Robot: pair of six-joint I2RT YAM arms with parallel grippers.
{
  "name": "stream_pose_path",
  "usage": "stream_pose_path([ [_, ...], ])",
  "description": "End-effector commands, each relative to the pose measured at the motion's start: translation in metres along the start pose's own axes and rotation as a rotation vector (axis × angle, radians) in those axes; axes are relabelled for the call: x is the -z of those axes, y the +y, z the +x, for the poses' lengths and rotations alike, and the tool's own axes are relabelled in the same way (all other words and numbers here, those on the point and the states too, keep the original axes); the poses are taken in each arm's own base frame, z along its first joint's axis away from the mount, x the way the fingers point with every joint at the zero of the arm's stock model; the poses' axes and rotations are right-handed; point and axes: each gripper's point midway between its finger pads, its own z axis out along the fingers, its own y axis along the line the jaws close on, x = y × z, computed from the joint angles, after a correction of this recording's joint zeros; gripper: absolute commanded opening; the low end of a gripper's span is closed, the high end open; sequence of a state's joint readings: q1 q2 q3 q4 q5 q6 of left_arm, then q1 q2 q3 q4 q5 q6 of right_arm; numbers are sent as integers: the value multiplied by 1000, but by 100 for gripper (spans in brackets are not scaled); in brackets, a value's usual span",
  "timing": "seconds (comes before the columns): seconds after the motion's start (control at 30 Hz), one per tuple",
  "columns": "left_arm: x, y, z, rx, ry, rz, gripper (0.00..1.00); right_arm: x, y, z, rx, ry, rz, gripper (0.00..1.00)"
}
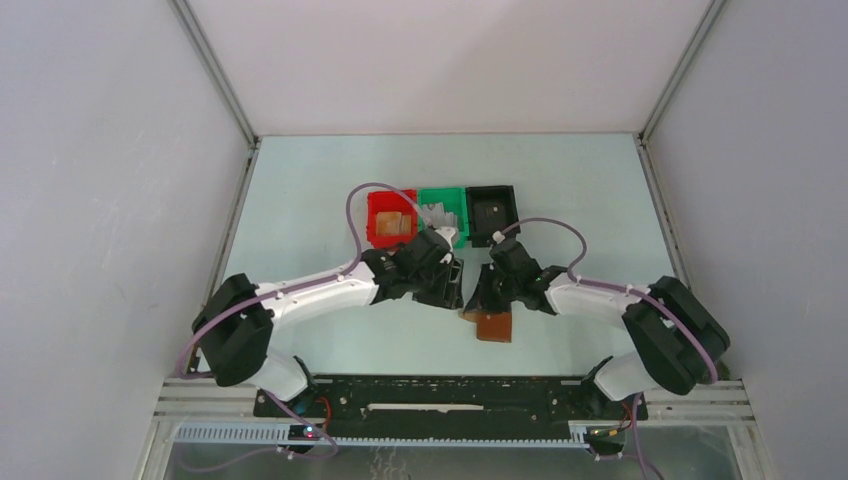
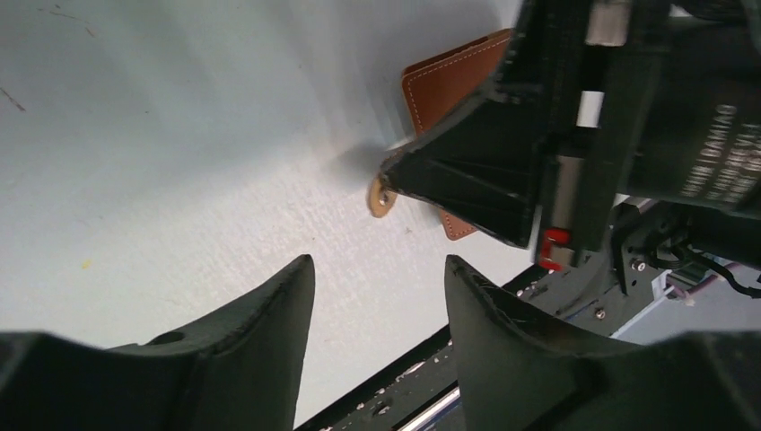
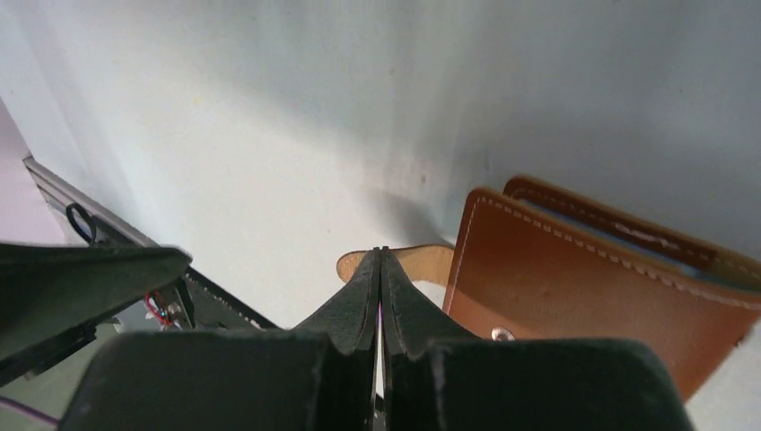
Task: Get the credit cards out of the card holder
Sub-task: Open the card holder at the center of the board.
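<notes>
The brown wallet (image 1: 494,327) lies folded shut on the table (image 1: 300,200), outer face up, on the near side of the black bin (image 1: 492,212) and apart from it. Its small side tab (image 3: 422,259) sticks out to the left. The right gripper (image 3: 380,262) is clenched with its fingers pressed flat together and its tip down on that tab, though I cannot tell whether it pinches the leather. The left gripper (image 2: 377,269) hangs released and empty, nearer than the bin and just left of the wallet.
</notes>
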State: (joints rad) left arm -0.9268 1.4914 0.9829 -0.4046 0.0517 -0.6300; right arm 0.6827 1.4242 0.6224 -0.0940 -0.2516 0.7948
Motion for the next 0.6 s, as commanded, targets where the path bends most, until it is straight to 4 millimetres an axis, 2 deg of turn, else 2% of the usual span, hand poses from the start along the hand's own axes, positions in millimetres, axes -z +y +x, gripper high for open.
stream_pose_path([
  [0.0,6,-13,-8,16,-28,68,62,-15,2,-11,1,-26,26,5],
  [0.13,0,-20,-4,31,0,108,68,-23,-5,-6,2,13,56,2],
  [0.27,-8,-21,5,52,42,127,71,-12,6,-7,24,1,23,1],
  [0.4,-7,-18,11,55,44,144,77,19,24,-22,54,-118,-32,4],
  [0.47,-7,-15,10,60,42,138,77,37,22,-32,55,-194,-16,7],
  [0.57,-13,-16,11,81,62,143,77,60,8,-43,33,-275,34,12],
])
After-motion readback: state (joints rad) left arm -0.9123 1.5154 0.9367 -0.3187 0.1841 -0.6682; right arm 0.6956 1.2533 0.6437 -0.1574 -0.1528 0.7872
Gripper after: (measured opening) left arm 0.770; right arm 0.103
